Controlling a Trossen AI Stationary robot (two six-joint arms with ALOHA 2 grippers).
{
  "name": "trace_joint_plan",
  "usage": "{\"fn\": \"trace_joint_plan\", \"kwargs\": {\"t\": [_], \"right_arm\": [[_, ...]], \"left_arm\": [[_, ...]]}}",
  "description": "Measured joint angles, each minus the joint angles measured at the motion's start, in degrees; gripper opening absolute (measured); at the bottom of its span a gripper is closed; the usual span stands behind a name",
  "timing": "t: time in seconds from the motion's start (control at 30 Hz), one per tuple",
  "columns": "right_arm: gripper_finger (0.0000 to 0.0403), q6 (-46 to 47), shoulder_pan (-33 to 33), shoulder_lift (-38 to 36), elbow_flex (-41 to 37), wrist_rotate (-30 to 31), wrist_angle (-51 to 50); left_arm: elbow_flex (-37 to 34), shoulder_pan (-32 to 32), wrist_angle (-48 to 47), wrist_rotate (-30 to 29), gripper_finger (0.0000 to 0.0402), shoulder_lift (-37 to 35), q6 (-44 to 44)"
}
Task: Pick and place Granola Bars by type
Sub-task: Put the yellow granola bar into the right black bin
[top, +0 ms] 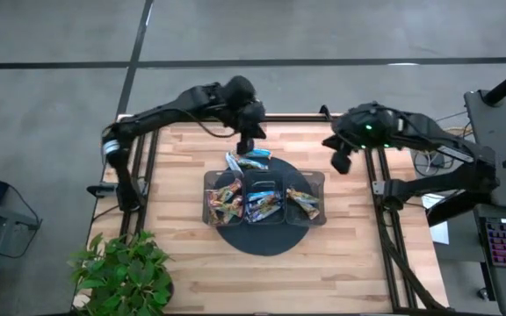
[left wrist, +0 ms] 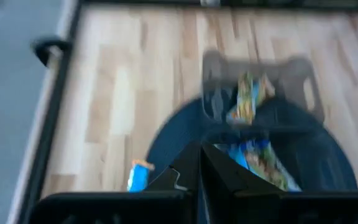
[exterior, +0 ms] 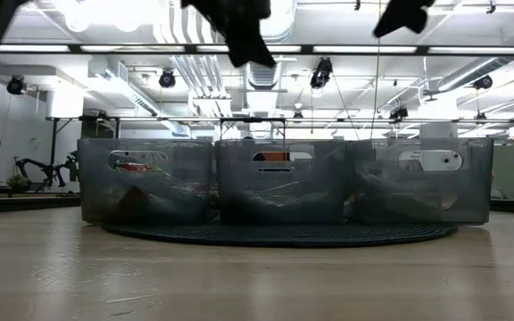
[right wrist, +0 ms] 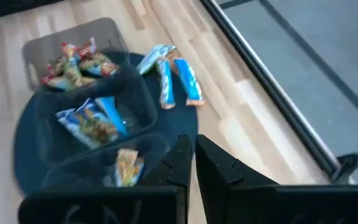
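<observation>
Nearest the low cam, bare wooden table (exterior: 257, 276) is running up to a dark round mat (exterior: 284, 234), w/ the dark three-compartment tray (exterior: 284, 178) sitting on it. Granola bars are lying sorted inside: reddish-orange bars (top: 224, 202) in the left-arm-side compartment, dark blue bars (top: 262, 204) in the middle, a couple of multicolour bars (top: 303, 203) in the right-arm-side one.

Beyond the tray, on the far side, about three light blue bars (top: 246, 161) are waiting unsorted, lying part on the mat's edge, part on the wood, touching or overlapping one another. Left gripper (top: 246, 146) is hovering above them, fingers closed, nothing between them. Right gripper (top: 340, 161) is hanging off to the tray's far right corner, also closed & empty.

Risks from here, as a judgement: the left fingers need spreading before any descent, else they are going to shove the cluster rather than grasp. Bars are packed close, so a pinch could be lifting two at once or knocking a neighbour. Foil looks slick; a grip near one end may be slipping. Which compartment takes the light blue type is unclear, so a mis-sort is possible.
</observation>
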Motion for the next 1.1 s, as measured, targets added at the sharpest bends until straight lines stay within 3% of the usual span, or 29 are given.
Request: {"fn": "trace_joint_plan", "kwargs": {"t": [0.17, 0.3, 0.47, 0.6, 0.83, 1.1], "right_arm": [[0.0013, -3.12, -5.61, 4.41, 1.28, -2.06, 5.28], [0.0020, -4.95, -11.80, 8.23, 3.78, -10.48, 6.69], [0.0065, -6.90, -16.99, 14.54, 8.03, -18.24, 7.88], [0.0121, -9.32, -18.13, 21.79, 13.16, -20.28, 7.49], [0.0210, -12.56, -18.64, 36.45, 26.27, -25.99, 1.00], [0.0252, -21.20, -18.64, 48.35, 38.29, -27.66, -2.61]], "left_arm": [[-12.03, 0.40, 8.35, -0.10, 0.0000, -11.40, -4.57], [-21.16, 0.33, 13.71, -0.44, 0.0000, -19.95, -8.52], [-29.07, 0.37, 18.82, -2.63, 0.0000, -28.37, -10.87], [-31.20, 0.47, 19.00, -7.63, 0.0000, -32.19, -10.92], [-31.15, 0.62, 18.96, -7.72, 0.0000, -34.11, -12.24], [-31.18, 0.64, 17.66, -7.77, 0.0000, -34.59, -12.87]]}}
